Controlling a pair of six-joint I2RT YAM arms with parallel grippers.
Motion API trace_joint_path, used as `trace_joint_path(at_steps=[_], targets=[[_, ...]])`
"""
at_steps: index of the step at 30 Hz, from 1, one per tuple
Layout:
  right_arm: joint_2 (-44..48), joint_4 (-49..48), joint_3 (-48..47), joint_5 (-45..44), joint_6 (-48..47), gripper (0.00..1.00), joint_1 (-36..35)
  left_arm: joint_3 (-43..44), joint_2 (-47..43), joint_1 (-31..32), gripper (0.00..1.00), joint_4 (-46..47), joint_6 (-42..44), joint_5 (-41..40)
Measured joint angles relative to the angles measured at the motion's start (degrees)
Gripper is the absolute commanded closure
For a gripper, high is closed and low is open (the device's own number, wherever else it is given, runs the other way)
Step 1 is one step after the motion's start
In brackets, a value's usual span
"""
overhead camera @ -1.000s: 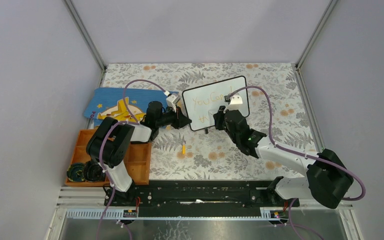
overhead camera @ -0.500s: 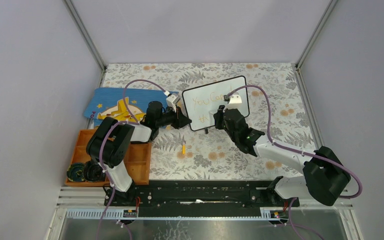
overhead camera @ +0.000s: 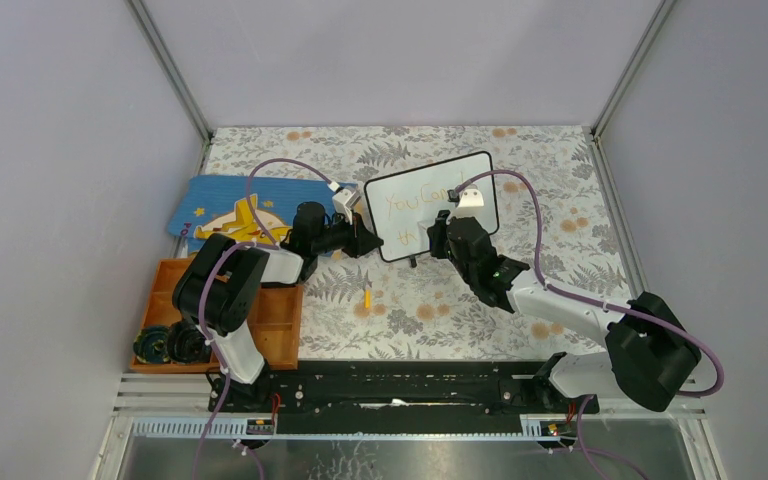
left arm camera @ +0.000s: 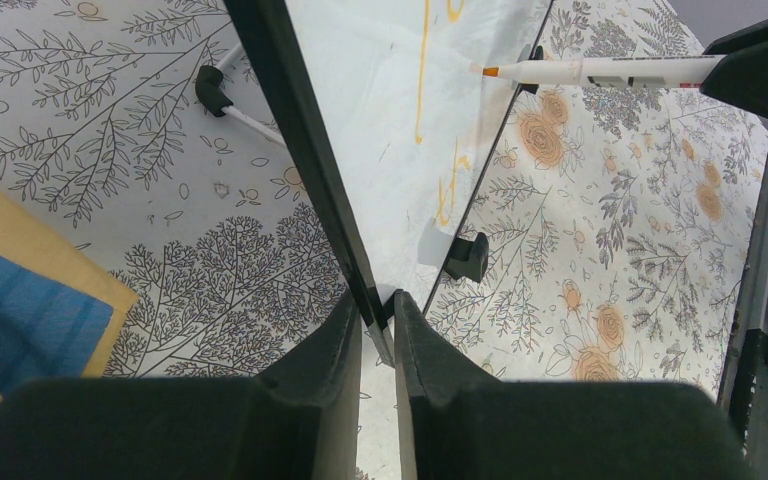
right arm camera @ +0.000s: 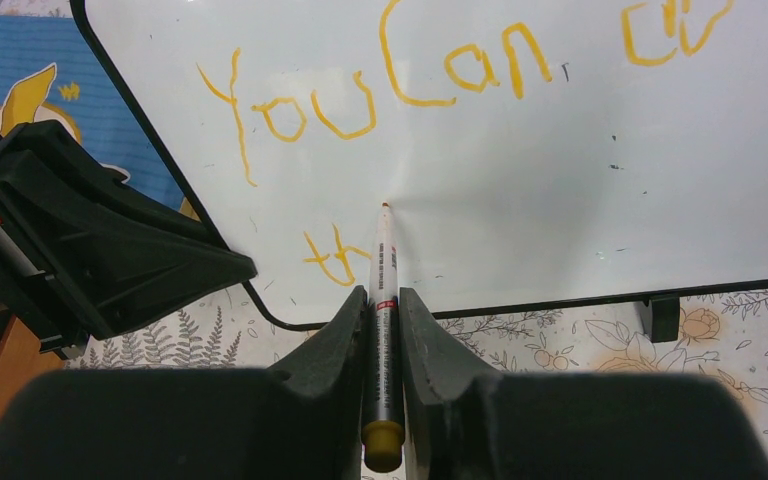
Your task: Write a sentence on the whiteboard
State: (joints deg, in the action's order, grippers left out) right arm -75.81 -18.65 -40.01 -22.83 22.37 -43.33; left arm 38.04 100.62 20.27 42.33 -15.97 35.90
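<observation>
The whiteboard [overhead camera: 415,190] stands tilted on the floral table, its white face [right arm camera: 560,170] toward my right arm. The sentence [right arm camera: 360,95] in orange reads "You Can do" on the top line, with "th" [right arm camera: 332,258] started below. My left gripper [left arm camera: 380,320] is shut on the board's black-framed lower left edge [left arm camera: 300,150]. My right gripper [right arm camera: 385,305] is shut on a white marker [right arm camera: 381,270] with an orange end. The marker [left arm camera: 600,70] points at the board, its tip just right of the "th". From above, the right gripper [overhead camera: 440,232] faces the left gripper [overhead camera: 365,240] across the board's lower part.
A blue star-patterned book [overhead camera: 225,210] lies left of the board. An orange wooden tray [overhead camera: 270,320] sits at the near left with dark round parts [overhead camera: 165,345] inside it. A small orange cap [overhead camera: 367,297] lies on the table in front of the board.
The right arm's rear links have shifted slightly to the left. Both grippers, the marker and the board stay where they were.
</observation>
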Motion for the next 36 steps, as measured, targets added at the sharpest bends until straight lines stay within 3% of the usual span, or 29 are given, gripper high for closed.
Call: trace_joint_path(at_steps=[36], targets=[[4.0, 1.3, 3.5, 3.2, 1.3, 1.00, 0.6, 0.1, -0.1, 0.3, 0.80, -0.5, 0.2, -0.4]])
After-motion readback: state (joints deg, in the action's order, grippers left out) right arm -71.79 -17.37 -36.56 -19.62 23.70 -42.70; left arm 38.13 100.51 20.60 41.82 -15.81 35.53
